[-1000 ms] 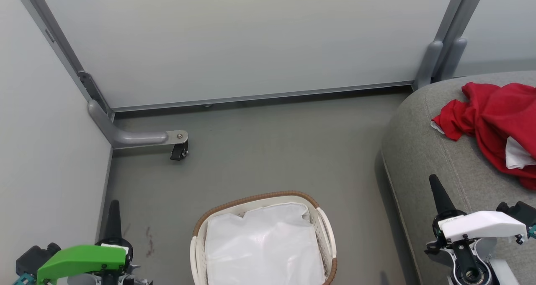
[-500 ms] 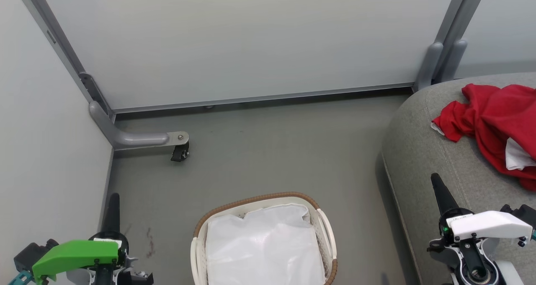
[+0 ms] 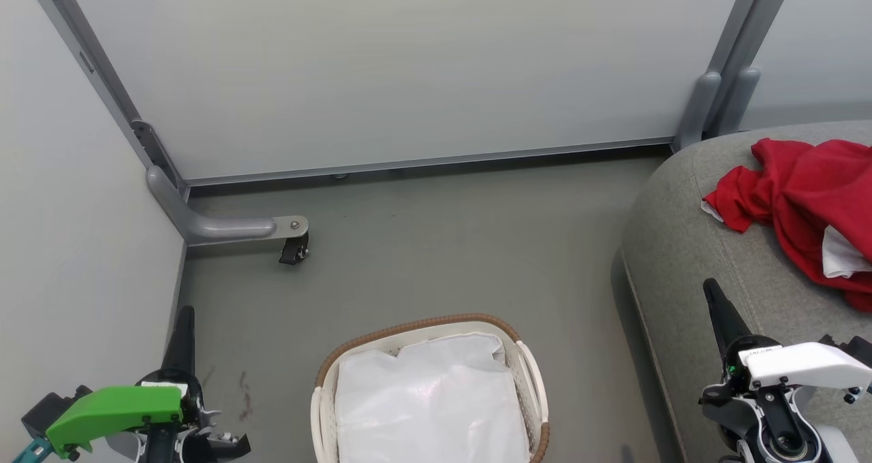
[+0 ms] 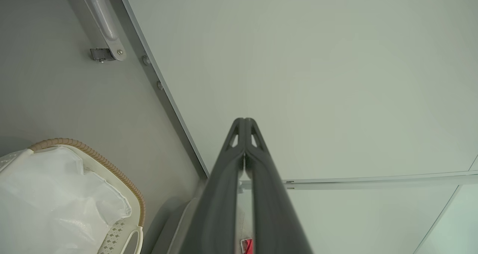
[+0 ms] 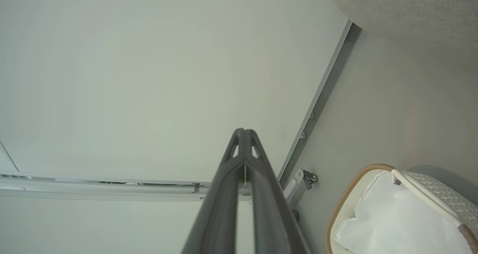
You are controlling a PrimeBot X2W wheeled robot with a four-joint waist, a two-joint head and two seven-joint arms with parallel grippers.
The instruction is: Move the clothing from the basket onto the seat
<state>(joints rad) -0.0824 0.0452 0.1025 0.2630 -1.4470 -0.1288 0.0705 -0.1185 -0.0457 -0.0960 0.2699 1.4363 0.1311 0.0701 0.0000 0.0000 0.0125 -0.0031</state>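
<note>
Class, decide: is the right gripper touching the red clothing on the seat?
Apart. The head view shows bare seat between the right gripper and the red clothing.

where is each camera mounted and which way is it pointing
Head view: on the head, facing forward and down at floor, basket and seat with red clothing; left gripper and right gripper at bottom corners.
Left wrist view: on the left wrist, looking along its shut fingers at a pale wall panel.
Right wrist view: on the right wrist, along its shut fingers at a pale wall panel.
Shared: both wrist views catch the basket.
</note>
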